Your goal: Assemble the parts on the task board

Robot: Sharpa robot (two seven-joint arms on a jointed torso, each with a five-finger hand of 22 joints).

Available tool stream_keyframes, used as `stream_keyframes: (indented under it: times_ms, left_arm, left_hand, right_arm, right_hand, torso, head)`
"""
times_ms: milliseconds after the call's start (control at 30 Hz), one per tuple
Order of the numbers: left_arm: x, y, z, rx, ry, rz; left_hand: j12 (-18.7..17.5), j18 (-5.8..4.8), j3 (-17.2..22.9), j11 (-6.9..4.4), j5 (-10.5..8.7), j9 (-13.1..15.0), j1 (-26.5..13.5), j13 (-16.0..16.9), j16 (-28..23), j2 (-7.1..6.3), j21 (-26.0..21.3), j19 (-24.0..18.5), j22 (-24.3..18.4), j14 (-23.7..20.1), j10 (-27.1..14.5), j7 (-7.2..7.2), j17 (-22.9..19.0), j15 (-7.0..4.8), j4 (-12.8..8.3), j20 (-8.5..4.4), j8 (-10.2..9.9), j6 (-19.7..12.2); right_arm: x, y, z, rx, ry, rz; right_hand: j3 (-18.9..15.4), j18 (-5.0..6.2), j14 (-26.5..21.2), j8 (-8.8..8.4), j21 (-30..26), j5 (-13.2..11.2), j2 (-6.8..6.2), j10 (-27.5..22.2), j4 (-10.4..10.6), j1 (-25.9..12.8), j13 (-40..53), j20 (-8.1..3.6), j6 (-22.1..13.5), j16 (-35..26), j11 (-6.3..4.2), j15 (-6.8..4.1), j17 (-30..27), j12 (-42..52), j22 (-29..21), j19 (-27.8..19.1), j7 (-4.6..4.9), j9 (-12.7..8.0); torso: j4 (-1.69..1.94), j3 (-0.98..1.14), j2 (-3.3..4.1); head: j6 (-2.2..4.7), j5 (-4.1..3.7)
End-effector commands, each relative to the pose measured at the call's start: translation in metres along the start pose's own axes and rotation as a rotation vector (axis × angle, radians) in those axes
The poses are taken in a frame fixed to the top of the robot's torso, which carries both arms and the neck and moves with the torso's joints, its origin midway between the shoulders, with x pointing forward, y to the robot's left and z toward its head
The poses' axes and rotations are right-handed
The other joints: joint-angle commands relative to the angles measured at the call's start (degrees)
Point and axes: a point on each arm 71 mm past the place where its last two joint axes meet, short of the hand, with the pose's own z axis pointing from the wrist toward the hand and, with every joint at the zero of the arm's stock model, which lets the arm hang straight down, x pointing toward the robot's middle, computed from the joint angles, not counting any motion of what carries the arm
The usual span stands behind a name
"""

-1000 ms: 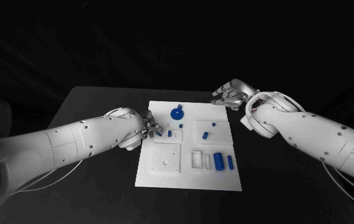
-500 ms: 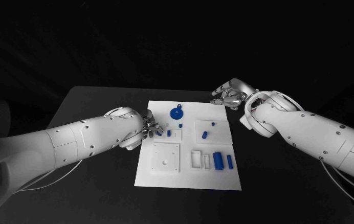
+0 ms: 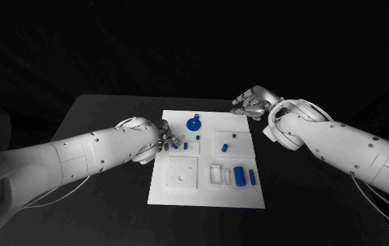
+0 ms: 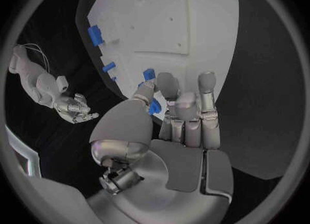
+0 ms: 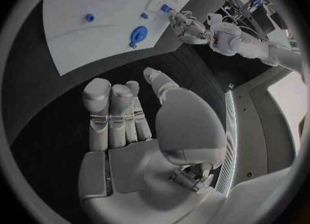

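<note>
The left hand sits at the left edge of the task board, fingers curled in around a small blue part that the left wrist view shows between thumb and fingertips; I take it as pinched, though the contact itself is partly hidden. The right hand hovers over the bare worktop just beyond the board's far right corner, fingers loosely curled and holding nothing.

The step in hand looks like seating that small part in the upper-left area of the board. To do it well, the left hand should keep the part upright, line it up over its socket before lowering, and press straight down instead of sliding across the plate, so nearby pieces are not knocked.

The head view gives the full layout: a round blue disc near the far middle, a blue cylinder and a thin bar at the near right. The left wrist view adds the close grip; the right wrist view shows that hand's bare palm.
</note>
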Motion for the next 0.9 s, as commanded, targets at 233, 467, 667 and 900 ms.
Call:
stream_keyframes:
  times_ms: [233, 467, 667, 900]
  left_arm:
    - [0.0111, -0.0056, -0.0002, 0.022, 0.036, 0.065]
    - [0.0105, -0.0059, 0.0000, 0.023, 0.027, 0.100]
    - [0.0089, -0.0025, 0.0004, 0.012, 0.023, 0.107]
    - [0.0082, 0.0007, 0.0003, 0.001, 0.027, 0.111]
  left_hand:
    - [0.7, 0.81, 0.1, -1.43, -0.12, 0.9, 0.7, -0.4, 0.1, 0.13, 0.4, -0.2, 1.1, 0.5, 1.7, -8.47, 0.3, 0.07, 0.5, 0.51, 0.4, 11.4]
    - [0.8, 0.87, 0.3, -1.44, 0.26, 1.1, 0.9, -0.5, 0.2, 0.20, 0.4, -0.2, 1.1, 0.5, 1.7, -8.47, 0.4, 0.08, 0.4, 0.55, 0.3, 11.4]
    - [0.9, 0.90, 0.4, -1.45, 0.32, 1.2, 0.9, -0.5, 0.2, 0.25, 0.5, -0.2, 1.1, 0.6, 1.7, -8.47, 0.5, 0.09, 0.3, 0.59, 0.3, 11.4]
    - [1.0, 0.98, 0.7, -1.45, 0.41, 1.4, 0.9, -0.7, 0.2, 0.32, 0.6, -0.2, 1.1, 0.6, 1.7, -8.46, 0.6, 0.12, 0.3, 0.64, 0.2, 11.4]
  right_arm:
    - [0.0006, 0.0011, -0.0003, -0.011, 0.010, -0.003]
    - [0.0002, 0.0008, -0.0005, -0.010, 0.010, -0.003]
    - [-0.0001, 0.0002, -0.0007, -0.009, 0.010, -0.004]
    - [-0.0004, -0.0003, -0.0007, -0.008, 0.009, -0.004]
  right_hand:
    - [0.5, 0.51, 0.2, -0.22, -0.2, 0.3, -0.12, 0.0, 0.0, -0.6, 0.0, -0.13, 0.4, -0.3, -0.23, -0.32, 0.0, 0.0, 5.9, 0.4, -0.10, 0.0]
    - [0.5, 0.51, 0.2, -0.22, -0.2, 0.3, -0.12, 0.0, 0.0, -0.6, 0.0, -0.13, 0.4, -0.3, -0.23, -0.32, 0.0, 0.0, 5.9, 0.4, -0.10, 0.0]
    - [0.5, 0.51, 0.2, -0.22, -0.2, 0.3, -0.12, 0.0, 0.0, -0.6, 0.0, -0.13, 0.4, -0.3, -0.23, -0.32, 0.0, 0.0, 5.9, 0.4, -0.10, 0.0]
    - [0.5, 0.51, 0.2, -0.22, -0.2, 0.3, -0.12, 0.0, 0.0, -0.6, 0.0, -0.13, 0.4, -0.3, -0.23, -0.32, 0.0, 0.0, 5.9, 0.4, -0.10, 0.0]
  torso:
    - [0.00, 0.01, 0.00]
    - [0.05, -0.03, -0.05]
    - [0.01, -0.09, -0.07]
    - [0.04, -0.13, -0.04]
  head:
    - [-0.04, -0.05]
    - [0.03, -0.02]
    - [0.06, 0.01]
    - [-0.01, -0.02]
